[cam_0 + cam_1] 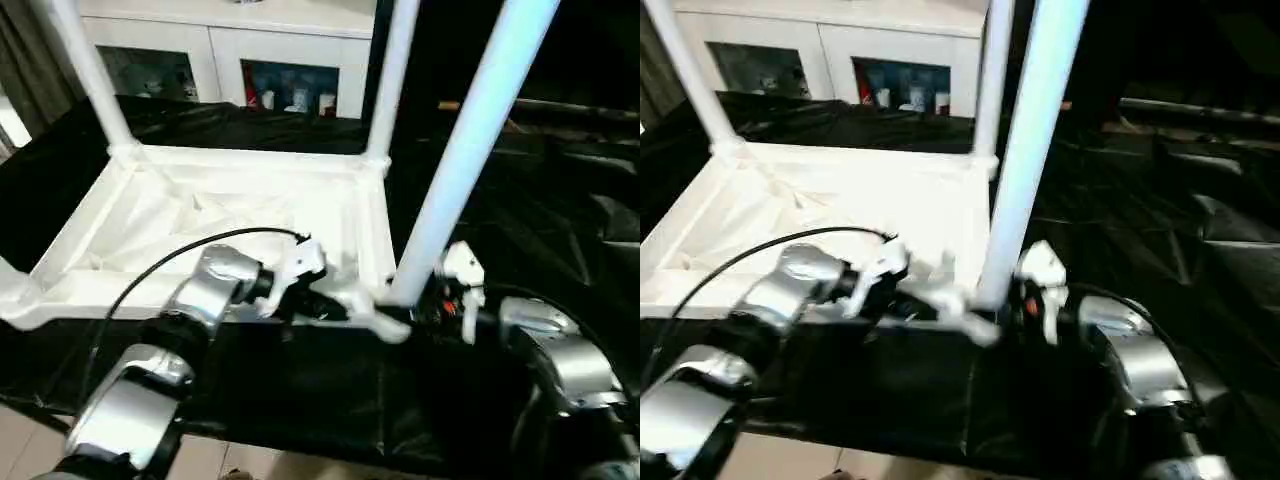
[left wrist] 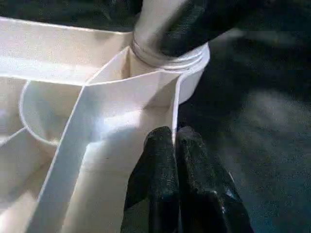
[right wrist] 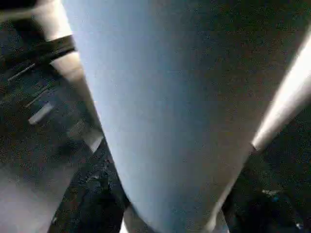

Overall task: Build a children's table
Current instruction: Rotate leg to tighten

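A white tabletop (image 1: 215, 215) is lying upside down on black cloth (image 1: 330, 390), ribs up so the corner sockets can take legs. Two far legs (image 1: 92, 70) are standing in place. A near leg (image 1: 465, 150) is rising, slightly tilted, from the near right socket (image 2: 182, 73). The left gripper (image 2: 176, 160), fingers pressed together, is pinning the rim there, likely steadying it. The right gripper (image 1: 440, 300) is sitting at the leg's base; whether it is gripping is unclear.
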